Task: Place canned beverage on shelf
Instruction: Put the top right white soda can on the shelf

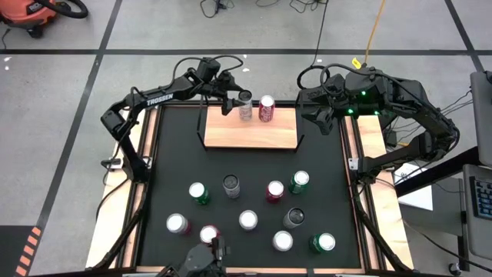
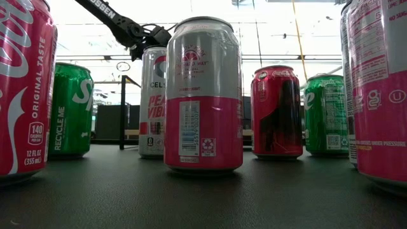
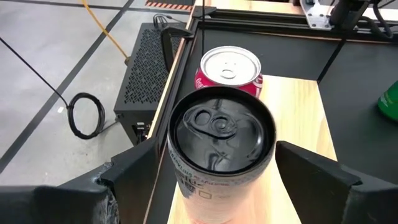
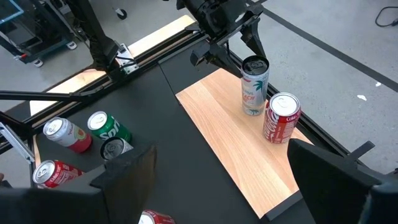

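The shelf (image 1: 250, 132) is a light wooden board at the far end of the black mat. On its far edge stand a silver can with a dark top (image 1: 245, 105) and a red cola can (image 1: 267, 108), side by side on their bases. My left gripper (image 1: 233, 104) is open at the silver can (image 3: 221, 140), one finger (image 3: 130, 171) on either side of it (image 3: 314, 174). The right wrist view shows the same (image 4: 254, 84). My right gripper (image 1: 323, 119) is open and empty, above the shelf's right end.
Several cans, red, green, silver and dark, stand upright on the black mat (image 1: 173, 154) nearer than the shelf; they fill the low view (image 2: 203, 95). Narrow wooden strips (image 1: 142, 185) edge the mat. The shelf's near half and right part are bare wood (image 4: 230, 143).
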Robot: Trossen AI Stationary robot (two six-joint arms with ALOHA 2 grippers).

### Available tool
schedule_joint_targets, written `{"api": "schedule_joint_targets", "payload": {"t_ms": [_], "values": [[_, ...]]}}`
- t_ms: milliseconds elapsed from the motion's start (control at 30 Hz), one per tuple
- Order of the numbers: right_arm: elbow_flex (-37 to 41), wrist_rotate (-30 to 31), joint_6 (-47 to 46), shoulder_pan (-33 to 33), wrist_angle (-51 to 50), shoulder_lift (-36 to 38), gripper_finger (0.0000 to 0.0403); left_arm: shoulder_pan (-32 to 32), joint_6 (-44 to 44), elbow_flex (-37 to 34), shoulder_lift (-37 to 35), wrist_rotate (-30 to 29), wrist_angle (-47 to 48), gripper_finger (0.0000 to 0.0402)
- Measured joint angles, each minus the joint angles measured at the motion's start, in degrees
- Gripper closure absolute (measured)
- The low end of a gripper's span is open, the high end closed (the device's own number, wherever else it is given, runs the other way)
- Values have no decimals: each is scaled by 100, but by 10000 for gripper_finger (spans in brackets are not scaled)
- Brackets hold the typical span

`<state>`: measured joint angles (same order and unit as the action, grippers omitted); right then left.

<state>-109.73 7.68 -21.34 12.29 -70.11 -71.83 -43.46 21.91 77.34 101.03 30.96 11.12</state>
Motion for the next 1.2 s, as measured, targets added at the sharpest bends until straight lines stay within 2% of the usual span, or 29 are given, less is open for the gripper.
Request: {"api": "schedule_joint_targets", "payload": {"t_ms": [233,733,1200], "values": [[1,1,42,-1,0,0,64,6,-41,0,-72,-57,43,91],[0,1,0,-2,0,0,64,149,-45,0,-74,-105,108,159],[-2,-12,0,-2,0,-28,64,61,135,-4,-142,-87,215,164]]}}
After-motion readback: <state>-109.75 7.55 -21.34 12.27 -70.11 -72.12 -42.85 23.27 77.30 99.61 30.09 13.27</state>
